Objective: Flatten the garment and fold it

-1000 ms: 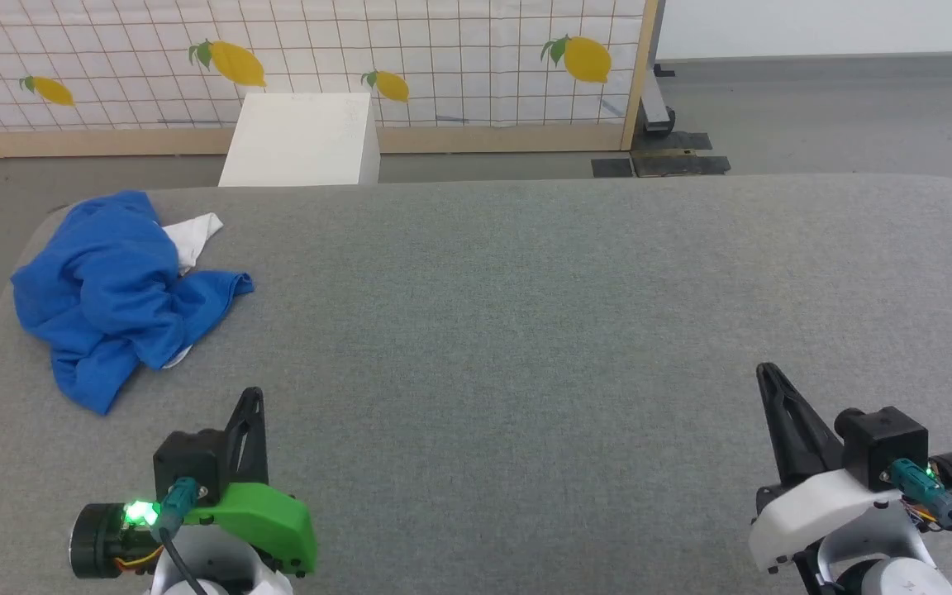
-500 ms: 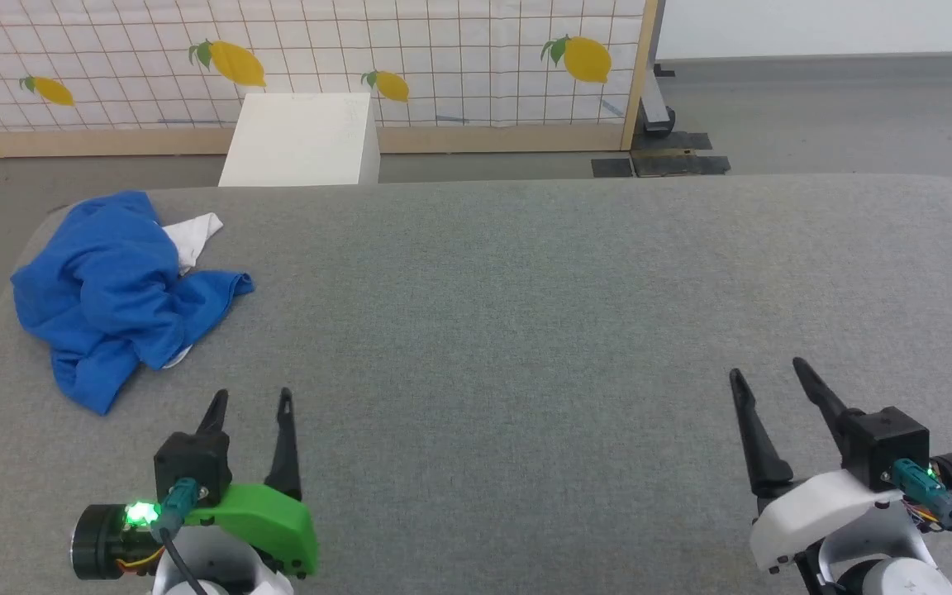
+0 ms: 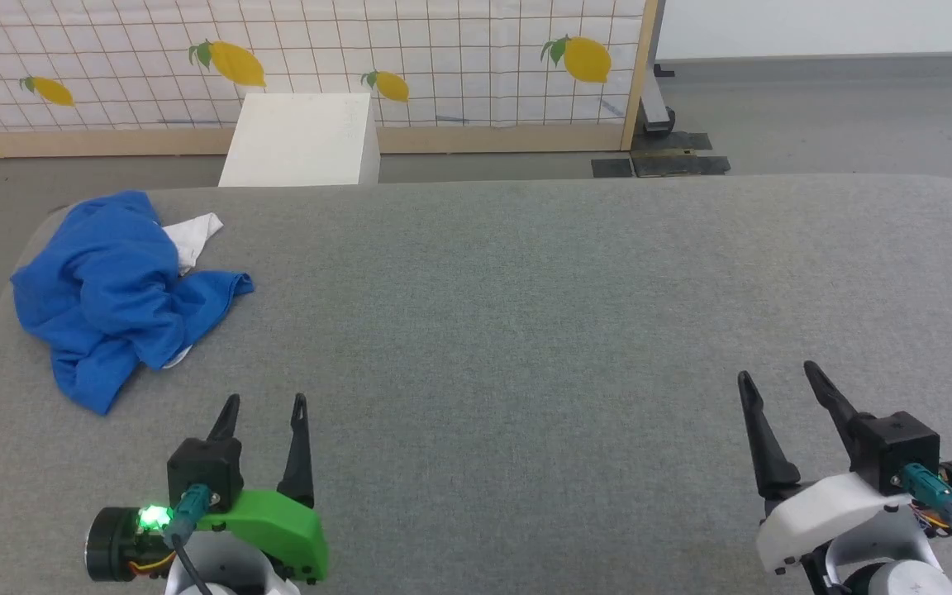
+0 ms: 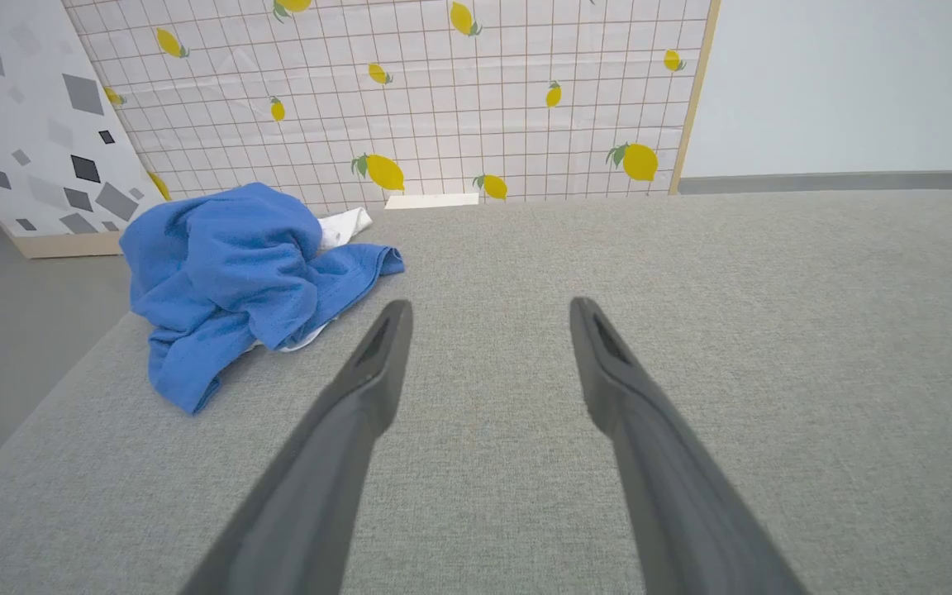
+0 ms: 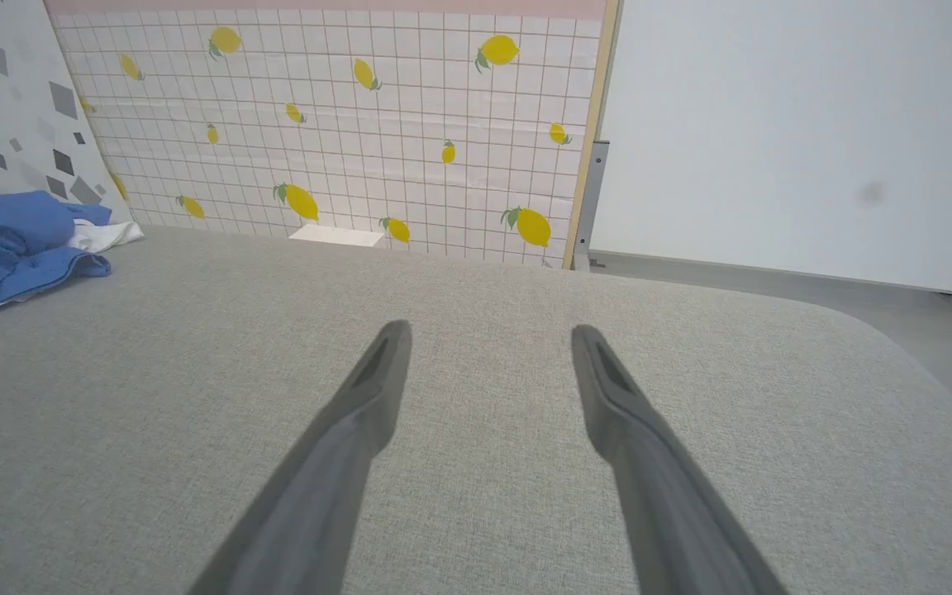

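The garment (image 3: 108,289) lay in a crumpled heap at the far-left corner of the surface (image 3: 509,314), close to its left edge; the blue cloth was bunched in overlapping folds, a white part (image 3: 195,231) protruded at the far side of the heap, and no print was visible. No portion of the garment was spread flat; flattening was therefore judged not yet begun, and folding likewise.

The left gripper (image 3: 266,398) stood by the near edge of the surface, toward the left side, well apart from the garment; its two fingers were parted with a clear gap between them and held nothing.

The right gripper (image 3: 777,371) stood by the near edge toward the right corner, farther from the garment; its fingers were likewise parted and held nothing.

Work left, as judged from this arrangement: approach to the heap; a grasp on a hem or corner; transfer toward the middle of the surface; spreading and smoothing; then the folds. The whole task was thus outstanding; the left gripper, being nearer, was judged the likelier to make first contact.
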Motion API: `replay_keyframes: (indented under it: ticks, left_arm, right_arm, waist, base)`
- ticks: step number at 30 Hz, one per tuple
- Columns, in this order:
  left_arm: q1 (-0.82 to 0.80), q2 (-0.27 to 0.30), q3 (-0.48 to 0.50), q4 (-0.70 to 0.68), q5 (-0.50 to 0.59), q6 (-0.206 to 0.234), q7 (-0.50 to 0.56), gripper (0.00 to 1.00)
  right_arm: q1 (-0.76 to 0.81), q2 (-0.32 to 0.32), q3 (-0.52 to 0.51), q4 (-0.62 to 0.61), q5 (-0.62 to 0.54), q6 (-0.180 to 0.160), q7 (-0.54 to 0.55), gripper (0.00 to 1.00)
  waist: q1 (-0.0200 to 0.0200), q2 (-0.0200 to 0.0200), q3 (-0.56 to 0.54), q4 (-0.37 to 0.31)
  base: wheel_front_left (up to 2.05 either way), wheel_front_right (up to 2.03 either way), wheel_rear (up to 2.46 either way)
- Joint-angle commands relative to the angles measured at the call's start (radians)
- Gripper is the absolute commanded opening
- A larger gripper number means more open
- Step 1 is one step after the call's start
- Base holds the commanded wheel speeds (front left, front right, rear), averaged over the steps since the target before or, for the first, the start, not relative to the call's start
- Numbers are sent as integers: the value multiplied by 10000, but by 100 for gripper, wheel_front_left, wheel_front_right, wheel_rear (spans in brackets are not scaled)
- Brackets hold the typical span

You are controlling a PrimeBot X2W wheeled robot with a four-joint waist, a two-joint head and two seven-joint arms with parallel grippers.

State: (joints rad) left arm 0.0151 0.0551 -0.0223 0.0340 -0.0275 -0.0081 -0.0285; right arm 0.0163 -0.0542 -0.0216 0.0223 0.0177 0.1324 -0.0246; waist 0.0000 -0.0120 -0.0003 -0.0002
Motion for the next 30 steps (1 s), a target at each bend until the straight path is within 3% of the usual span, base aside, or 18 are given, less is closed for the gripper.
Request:
replay_keyframes:
  ticks: [1, 15, 30]
  left_arm:
    - [-145, -7, -48, 68, -63, -59, -113, 100]
    - [-288, -13, -131, 236, -321, -51, -400, 100]
    - [-292, -19, 84, 404, -649, -6, -714, 100]
  right_arm:
    - [59, 7, -54, 58, 71, -3, -99, 100]
    - [133, 12, -187, -11, 152, -4, -252, 100]
    - [244, 16, -187, -154, 188, -6, -329, 100]
  waist:
    - [0, 18, 3, 2]
    - [0, 31, 36, 286]
    - [0, 45, 62, 1184]
  base:
    - [0, 0, 0]
    - [0, 0, 0]
    - [0, 0, 0]
